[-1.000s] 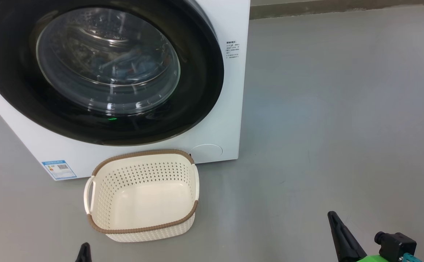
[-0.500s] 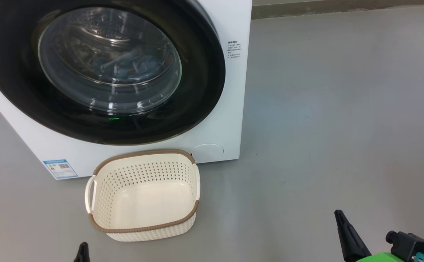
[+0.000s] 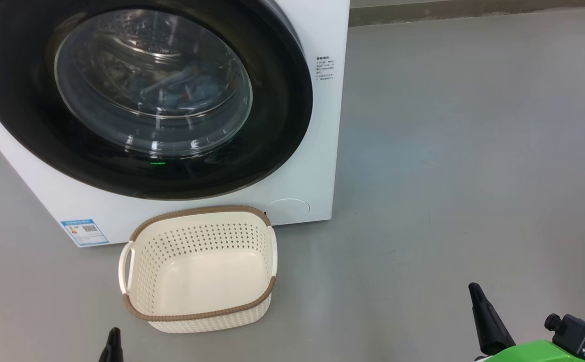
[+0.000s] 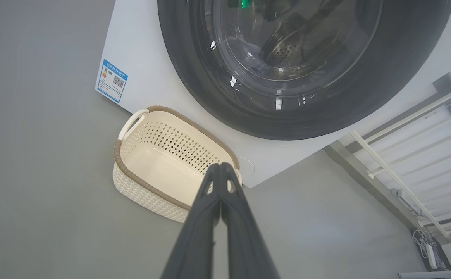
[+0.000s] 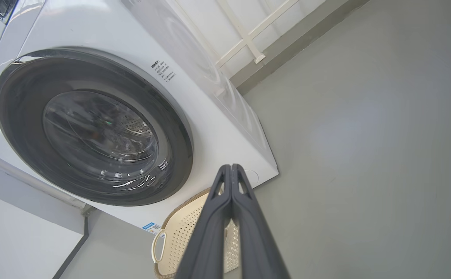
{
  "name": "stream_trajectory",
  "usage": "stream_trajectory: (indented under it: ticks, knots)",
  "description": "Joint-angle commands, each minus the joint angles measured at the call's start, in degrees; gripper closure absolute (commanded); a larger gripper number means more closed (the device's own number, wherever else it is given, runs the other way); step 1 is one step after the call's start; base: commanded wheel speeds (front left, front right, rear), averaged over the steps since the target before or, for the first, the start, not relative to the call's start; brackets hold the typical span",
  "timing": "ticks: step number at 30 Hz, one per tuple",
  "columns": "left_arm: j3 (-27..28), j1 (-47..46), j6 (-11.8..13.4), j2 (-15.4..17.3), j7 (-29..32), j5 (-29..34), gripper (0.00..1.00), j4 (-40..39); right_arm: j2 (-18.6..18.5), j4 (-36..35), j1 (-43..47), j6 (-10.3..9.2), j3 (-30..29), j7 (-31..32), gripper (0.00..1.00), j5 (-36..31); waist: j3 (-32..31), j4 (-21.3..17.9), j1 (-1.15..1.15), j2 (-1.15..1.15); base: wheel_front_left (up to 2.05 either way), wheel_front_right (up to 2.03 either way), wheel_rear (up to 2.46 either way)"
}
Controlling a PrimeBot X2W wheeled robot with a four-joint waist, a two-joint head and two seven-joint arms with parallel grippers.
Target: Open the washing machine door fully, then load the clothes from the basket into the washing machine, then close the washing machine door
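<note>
A: State of left gripper (image 4: 221,167)?
B: Fingers pressed together, tips seen against the basket (image 4: 144,195) far rim.
A: Basket?
B: Bare cream bottom showing; on grey floor (image 4: 35,174), just before the washing machine (image 4: 148,69); washing machine door (image 4: 190,69) flush, blue label (image 4: 111,80) at corner.

1. The head view has swung a touch; the washing machine (image 3: 322,151) and the basket (image 3: 198,316) sit slightly further right in frame than a second ago, a shift of the camera, not theirs;
2. The right gripper (image 3: 474,290) has slid further toward the lower right corner than that swing explains, tip a little higher; more of the green wrist housing (image 3: 533,350) shows;
3. The left gripper (image 3: 114,334) seems to poke up marginally more at the bottom edge, though little of it shows.
</note>
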Motion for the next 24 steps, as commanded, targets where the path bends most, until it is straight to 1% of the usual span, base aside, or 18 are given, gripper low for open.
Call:
stream_trajectory:
  ticks: [1, 24]
  knots:
    - [1.06, -2.34, -0.48, 0.92, 0.27, -1.16, 1.0, -1.06, -0.6, -1.35, -2.33, -0.13, 0.22, 0.39, 1.0, 1.46, 0.0, 0.01, 0.0, 0.0, 0.0, 0.0, 0.0]
    - [2.02, -4.83, -0.98, 1.23, 4.12, -15.22, 1.0, -0.37, -0.77, -1.3, -3.69, -0.2, -0.97, 4.13, 1.0, 16.48, 0.01, 0.43, 0.0, 0.0, 0.0, 0.0, 0.0]
